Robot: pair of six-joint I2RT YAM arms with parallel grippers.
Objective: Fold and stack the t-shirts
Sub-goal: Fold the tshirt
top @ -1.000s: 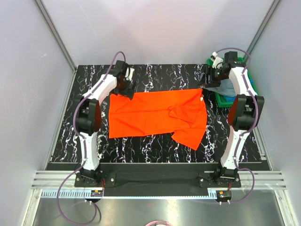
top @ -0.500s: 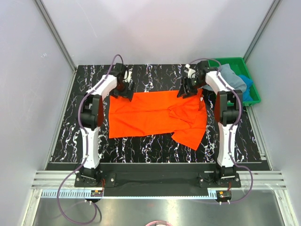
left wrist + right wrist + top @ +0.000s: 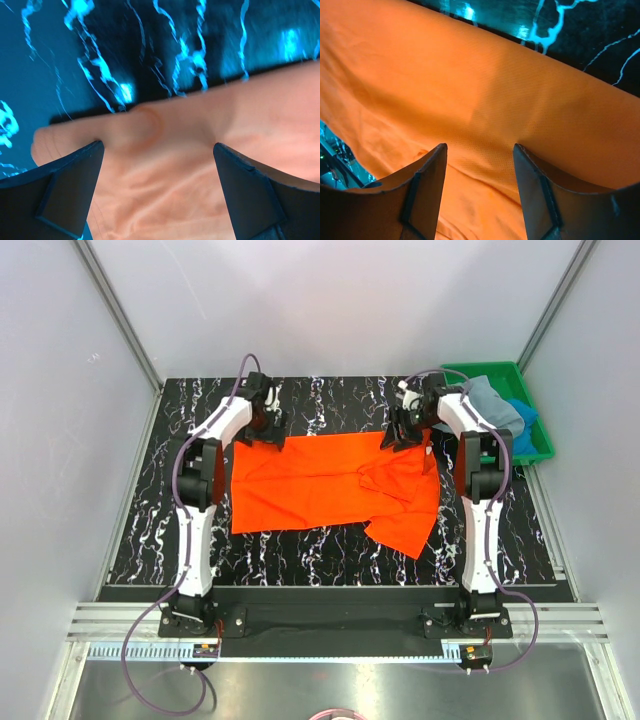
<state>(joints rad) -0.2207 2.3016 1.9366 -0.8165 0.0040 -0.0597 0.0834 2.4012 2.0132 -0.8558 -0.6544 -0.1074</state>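
The bright orange t-shirt [image 3: 320, 485] lies spread on the black marbled table, its right part rumpled and doubled over. My left gripper [image 3: 265, 432] is open wide at the shirt's far left corner; in the left wrist view the left gripper [image 3: 157, 165] straddles the cloth [image 3: 200, 150] near its edge. My right gripper [image 3: 398, 435] is open at the far edge towards the right; in the right wrist view the right gripper [image 3: 480, 160] has its fingers on either side of flat orange fabric [image 3: 470, 90]. A grey-blue t-shirt [image 3: 495, 400] and a bright blue t-shirt [image 3: 522, 418] lie in the tray.
A green plastic tray [image 3: 490, 366] stands at the table's back right corner. Grey walls close in the table on three sides. Bare marbled table [image 3: 330, 400] shows behind the shirt, and more of it in front and to the left.
The right arm swung left from the tray to the orange shirt's far edge, then settled a little lower. The left gripper crept down onto the far left corner.
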